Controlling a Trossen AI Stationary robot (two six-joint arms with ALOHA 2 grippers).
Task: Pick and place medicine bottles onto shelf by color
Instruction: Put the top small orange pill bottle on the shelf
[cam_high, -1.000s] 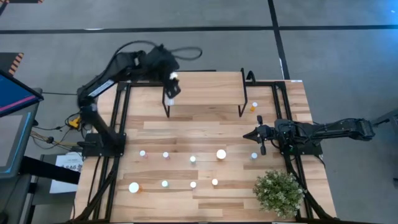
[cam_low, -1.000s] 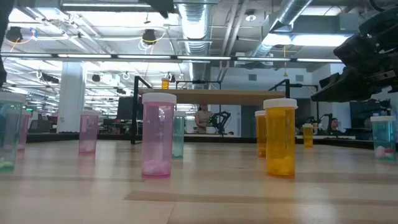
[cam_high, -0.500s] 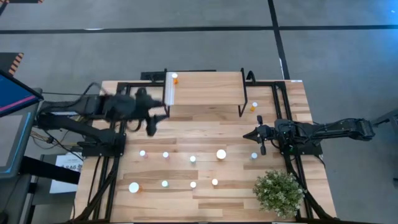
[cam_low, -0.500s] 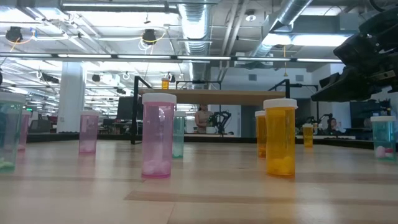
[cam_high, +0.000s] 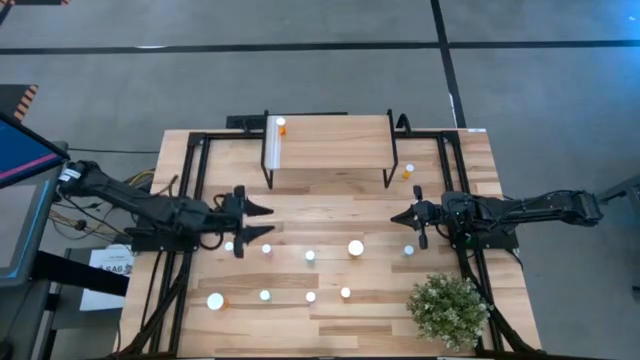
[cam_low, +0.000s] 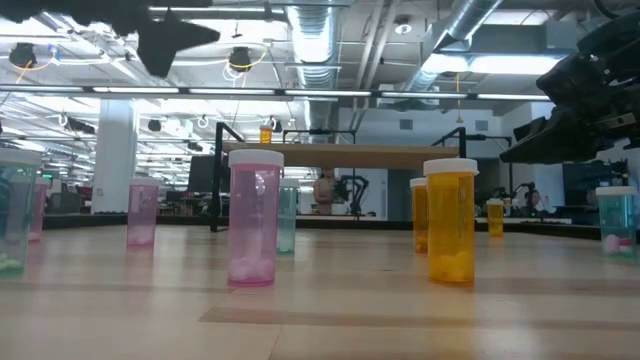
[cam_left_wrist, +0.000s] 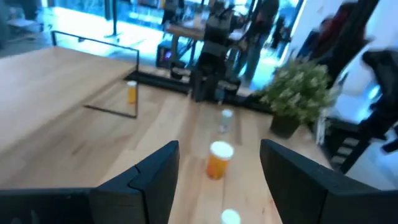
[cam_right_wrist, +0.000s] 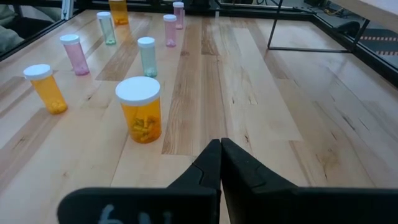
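My arms at the shelf (cam_high: 330, 138)

Left gripper (cam_high: 262, 221) hung spread beside it; right gripper (cam_high: 397, 217) rested pinched nearby.

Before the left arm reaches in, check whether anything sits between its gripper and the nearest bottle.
Nothing visible blocks it. The left gripper is open, and the nearest bottle stands beside its fingers on bare table.

Bright, even overhead ceiling light, soft shadows; the left wrist view is motion-blurred, bluish.

11 medicine bottles (cam_high: 356, 247): 1 on shelf (cam_high: 330, 140), 10 on tabletop. 1 plant (cam_high: 447, 308). 2 arms.
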